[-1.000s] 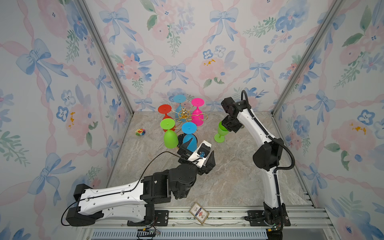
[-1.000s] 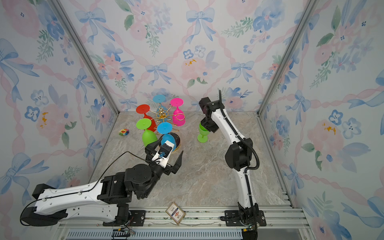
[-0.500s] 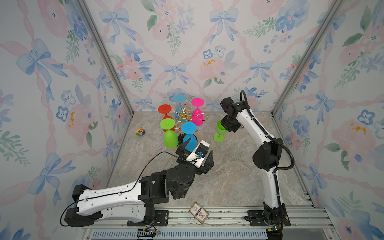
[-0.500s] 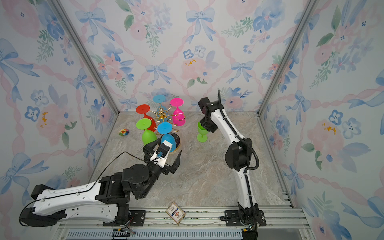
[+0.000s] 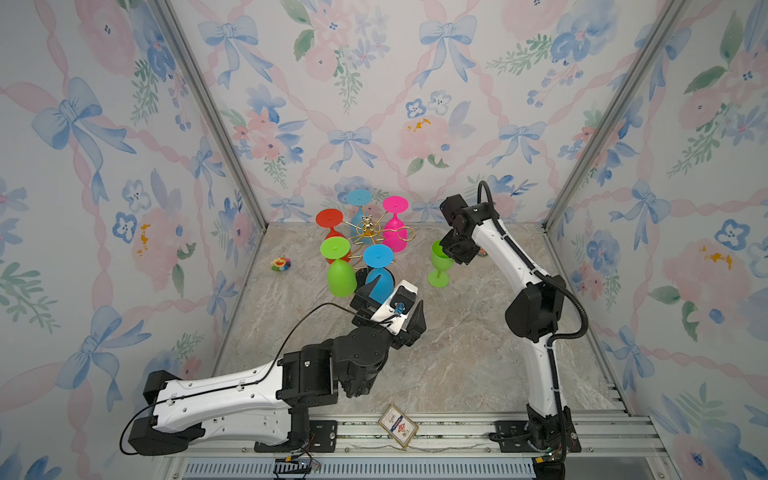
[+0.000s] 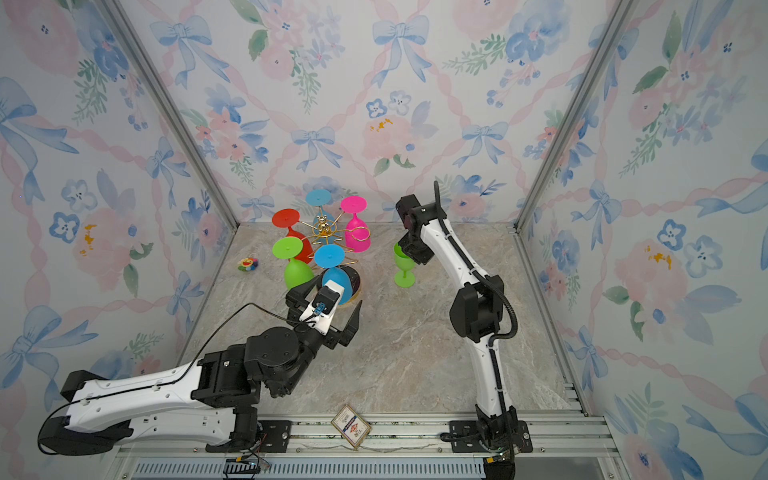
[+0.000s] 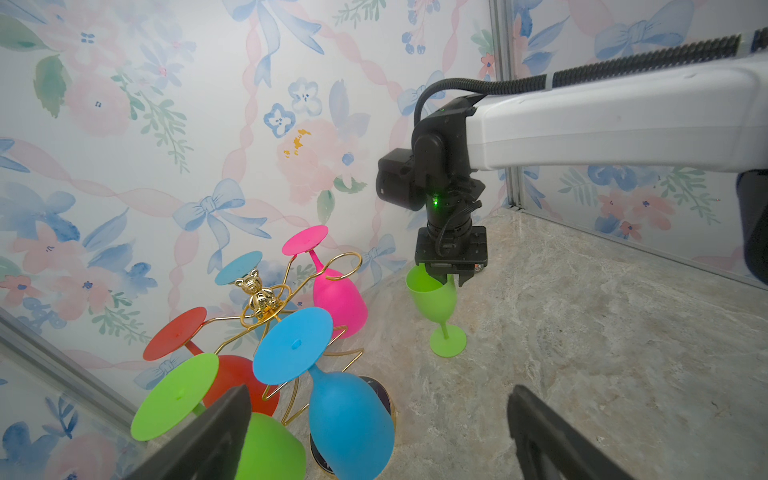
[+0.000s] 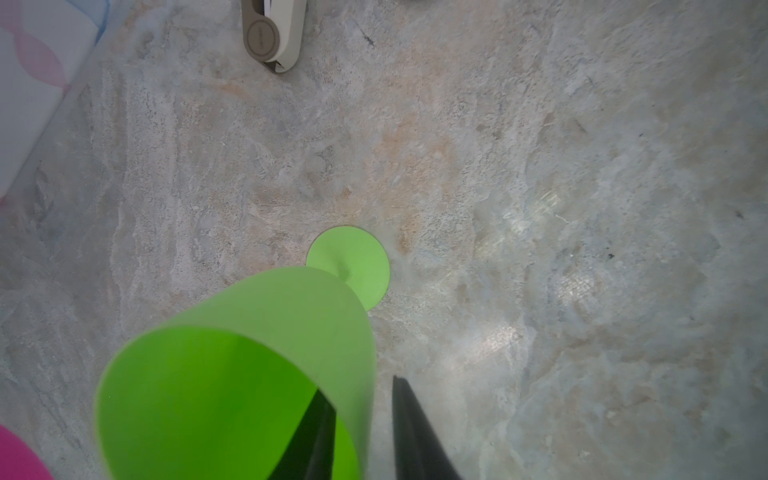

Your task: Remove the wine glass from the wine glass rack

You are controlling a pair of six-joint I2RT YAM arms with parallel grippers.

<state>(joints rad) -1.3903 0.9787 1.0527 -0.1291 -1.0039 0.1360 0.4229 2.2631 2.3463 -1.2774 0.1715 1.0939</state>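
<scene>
Right claw point(image 7: 449, 279) has loosened since a second ago: jaws now parted astride the green wine glass point(image 5: 440, 259) rim, one finger inside the bowl, the outer finger clear of the wall. The green wine glass stands upright on the counter point(image 5: 457, 353), right of the wine glass rack point(image 5: 368, 228). Five glasses hang upside down on the rack. Left claw point(image 5: 397, 293) is wide open, near the blue glass point(image 5: 380, 282).

The green wine glass point(image 5: 439, 262) stood on its foot, off the gold wire wine glass rack point(image 5: 368, 228), near it on my right side.
</scene>
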